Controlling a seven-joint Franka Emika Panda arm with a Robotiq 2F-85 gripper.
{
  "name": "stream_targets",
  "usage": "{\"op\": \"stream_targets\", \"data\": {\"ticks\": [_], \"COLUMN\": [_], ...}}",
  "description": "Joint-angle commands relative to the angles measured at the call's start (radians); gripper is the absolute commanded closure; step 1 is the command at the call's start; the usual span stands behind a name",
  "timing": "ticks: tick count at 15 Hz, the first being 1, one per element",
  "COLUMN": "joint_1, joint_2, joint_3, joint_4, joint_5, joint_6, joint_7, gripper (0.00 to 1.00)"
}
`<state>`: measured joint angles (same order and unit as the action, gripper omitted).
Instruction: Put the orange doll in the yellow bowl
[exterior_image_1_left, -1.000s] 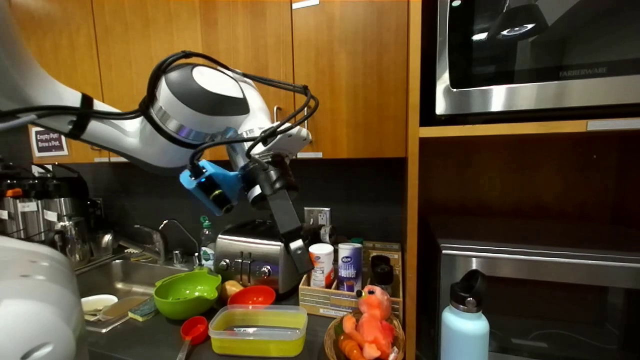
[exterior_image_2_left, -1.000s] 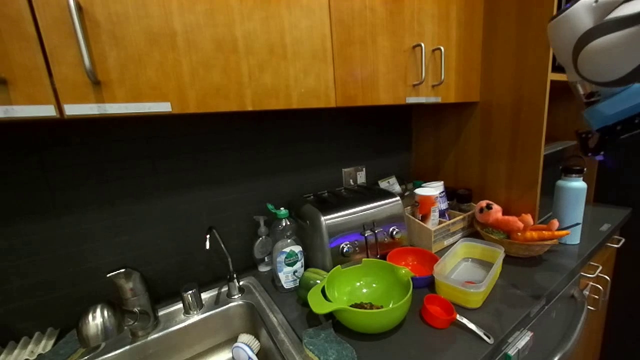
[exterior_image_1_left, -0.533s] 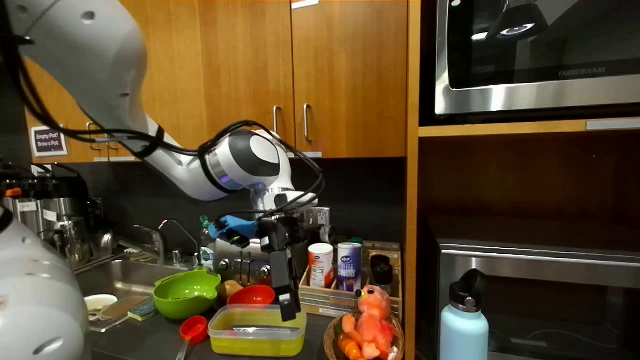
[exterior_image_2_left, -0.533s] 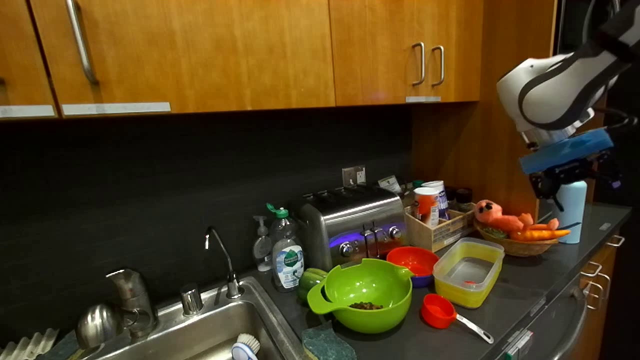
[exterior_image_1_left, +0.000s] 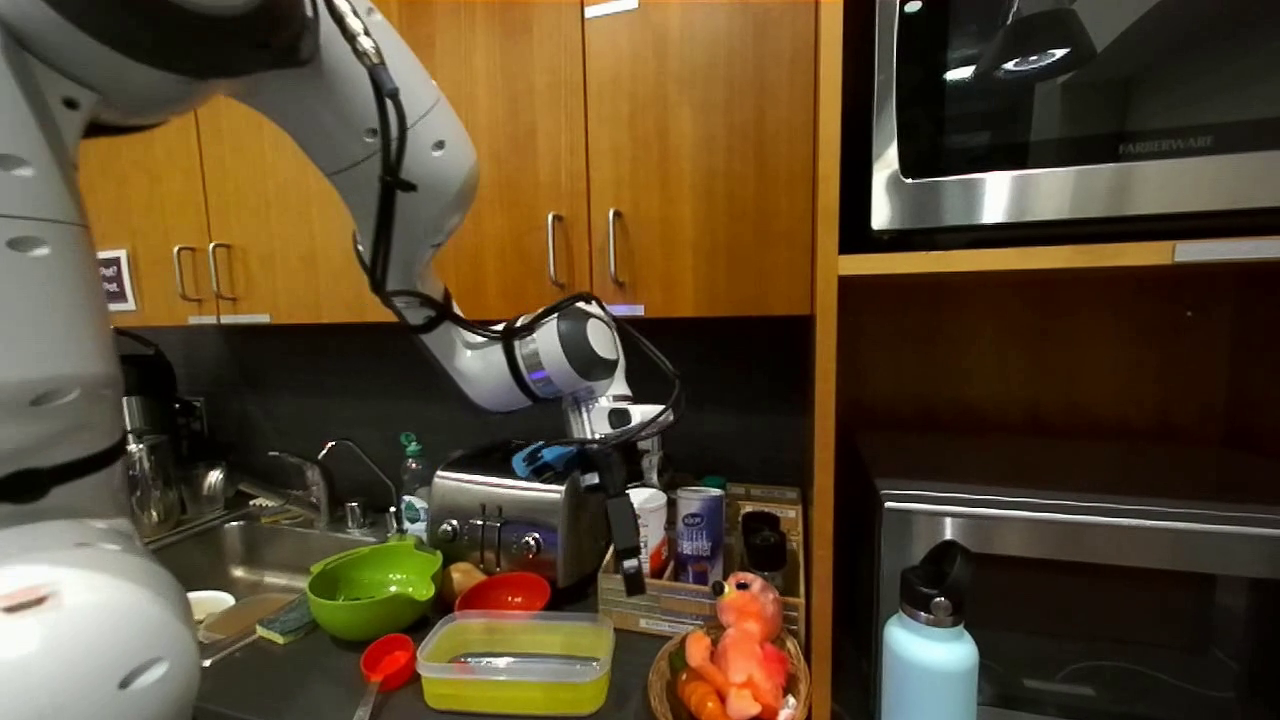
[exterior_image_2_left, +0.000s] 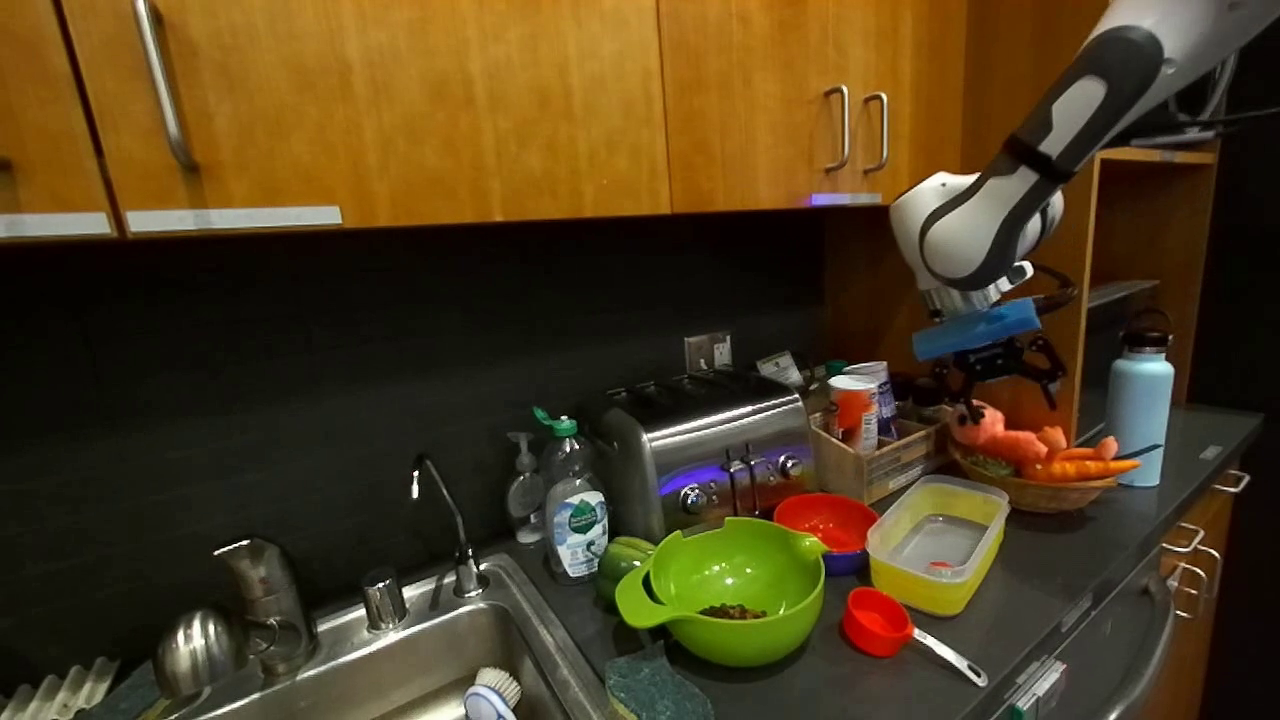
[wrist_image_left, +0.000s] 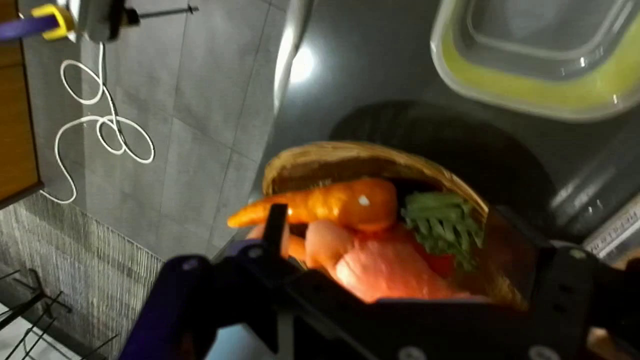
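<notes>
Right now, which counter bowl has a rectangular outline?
The yellow bowl: straight sides, rounded corners, nearest the wicker basket. The green bowl and the red bowl are round.

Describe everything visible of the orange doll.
The orange doll looks like soft, fuzzy plush: orange-pink with redder patches, a rounded head, dark eye and stubby limbs. It reclines in the wicker basket, head at one end; the carrot appears to lie against it. The open gripper hovers above, not gripping it.

The arm (exterior_image_1_left: 425, 180) bends over and down, its claw (exterior_image_2_left: 1011, 405) hanging with fingers (wrist_image_left: 276, 227) spread well apart.
</notes>
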<state>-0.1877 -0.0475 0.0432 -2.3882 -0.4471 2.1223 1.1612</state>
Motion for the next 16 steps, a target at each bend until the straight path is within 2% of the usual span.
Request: {"op": "stream_targets", "data": {"ticks": [1, 5, 10, 16], "joint_1": [0.035, 0.096, 0.177, 0.248], "joint_2": [0.165, 0.198, 0.190, 0.111], "joint_3": [-0.056, -0.108, -0.104, -0.090], "joint_4": [0.185, 0.218, 0.131, -0.032], "joint_5": [-0.128, -0.200, -0.191, -0.211], "joint_6": [0.042, 0.043, 0.041, -0.014], "joint_7": [0.152, 0.422, 0.797, 1.238], "gripper": [0.00, 0.00, 0.00, 0.00]}}
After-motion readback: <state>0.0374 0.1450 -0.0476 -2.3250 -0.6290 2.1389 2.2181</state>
